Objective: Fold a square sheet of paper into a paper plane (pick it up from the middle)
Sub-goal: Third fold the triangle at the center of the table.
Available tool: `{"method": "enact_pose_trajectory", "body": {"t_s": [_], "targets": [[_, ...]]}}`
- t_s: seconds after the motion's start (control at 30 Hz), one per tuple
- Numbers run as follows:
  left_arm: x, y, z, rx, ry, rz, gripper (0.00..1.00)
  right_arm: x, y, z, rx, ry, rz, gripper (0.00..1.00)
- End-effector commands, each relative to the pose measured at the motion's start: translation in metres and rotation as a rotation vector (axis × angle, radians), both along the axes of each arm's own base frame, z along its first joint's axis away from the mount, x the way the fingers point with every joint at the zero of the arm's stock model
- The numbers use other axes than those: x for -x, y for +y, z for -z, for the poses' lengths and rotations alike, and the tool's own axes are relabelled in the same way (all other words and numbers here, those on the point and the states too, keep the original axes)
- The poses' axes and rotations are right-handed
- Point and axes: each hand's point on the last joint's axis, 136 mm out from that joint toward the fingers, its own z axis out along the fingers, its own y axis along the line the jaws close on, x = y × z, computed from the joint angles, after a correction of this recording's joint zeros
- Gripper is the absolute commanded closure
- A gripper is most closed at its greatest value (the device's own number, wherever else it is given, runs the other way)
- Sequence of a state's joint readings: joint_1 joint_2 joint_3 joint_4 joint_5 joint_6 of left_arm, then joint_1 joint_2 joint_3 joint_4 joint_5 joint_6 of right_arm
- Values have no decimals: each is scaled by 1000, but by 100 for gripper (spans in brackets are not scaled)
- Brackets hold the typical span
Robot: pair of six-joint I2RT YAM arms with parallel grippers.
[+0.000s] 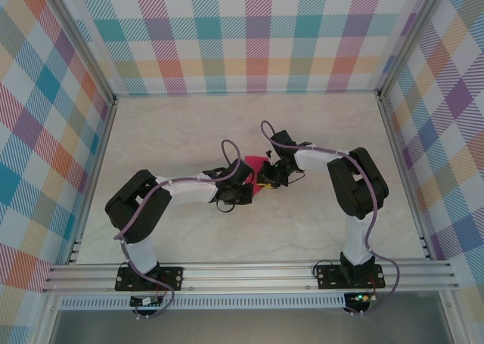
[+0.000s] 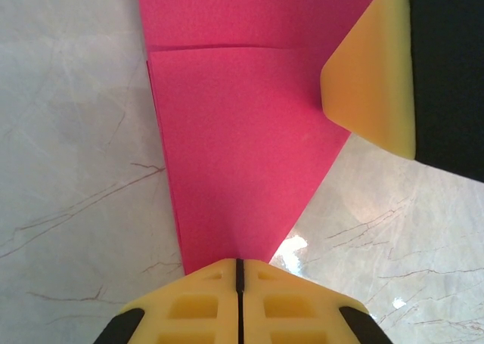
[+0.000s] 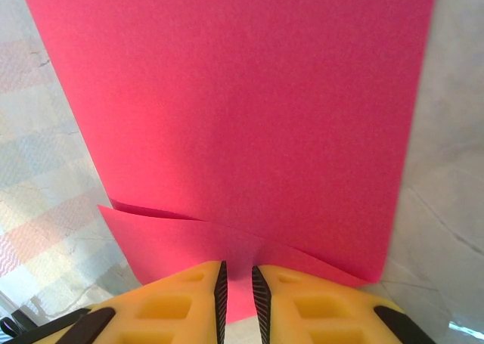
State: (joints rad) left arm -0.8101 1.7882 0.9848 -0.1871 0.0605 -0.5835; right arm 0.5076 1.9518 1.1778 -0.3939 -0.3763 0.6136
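The square sheet of paper (image 1: pixel 255 164) is crimson pink, partly folded and lying between both arms at mid-table. In the left wrist view it (image 2: pixel 242 132) narrows to a point, with a crease line across its upper part. My left gripper (image 2: pixel 239 272) is shut on that pointed end, its yellow pads pressed together. One yellow finger of the right gripper (image 2: pixel 374 87) touches the paper's right edge there. In the right wrist view the paper (image 3: pixel 242 94) shows two overlapping layers, and my right gripper (image 3: pixel 238 276) is part open at the lower edge with a narrow gap between the pads. From above, the grippers (image 1: pixel 253 184) (image 1: pixel 269 176) nearly meet.
A pale marble tabletop (image 1: pixel 189 125) lies under the arms, with plaid walls (image 1: pixel 249 34) on three sides. Aluminium rails (image 1: pixel 249 272) run along the near edge, where both arm bases are bolted.
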Motion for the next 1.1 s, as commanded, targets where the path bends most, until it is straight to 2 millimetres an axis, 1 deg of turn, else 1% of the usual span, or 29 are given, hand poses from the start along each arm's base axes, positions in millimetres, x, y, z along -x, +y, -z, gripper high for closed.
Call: {"method": "enact_pose_trajectory", "body": {"t_s": [0.0,0.27,0.5,0.57,0.63,0.7,0.77,0.87,0.97,1.07], "targets": [[37,22,21,-116,111,40,93,10,-23,41,138,68,31,78],[48,33,19,-164,117,55,94,9,-23,41,140,68,33,79],[49,39,18,-193,114,56,94,9,-23,41,137,69,34,79],[48,39,14,-198,105,62,94,10,-23,41,138,71,33,79],[45,40,6,-195,80,64,94,10,-23,40,135,68,32,78],[39,34,-8,-154,38,62,94,8,-22,38,132,63,32,79],[33,20,-22,-79,0,66,94,7,-21,36,127,61,31,79],[19,2,-37,19,-61,50,94,5,-19,34,121,55,32,78],[9,-13,-43,90,-95,30,94,5,-18,33,116,55,33,79],[1,-14,-33,67,-98,-2,94,4,-18,33,114,54,35,78]]}}
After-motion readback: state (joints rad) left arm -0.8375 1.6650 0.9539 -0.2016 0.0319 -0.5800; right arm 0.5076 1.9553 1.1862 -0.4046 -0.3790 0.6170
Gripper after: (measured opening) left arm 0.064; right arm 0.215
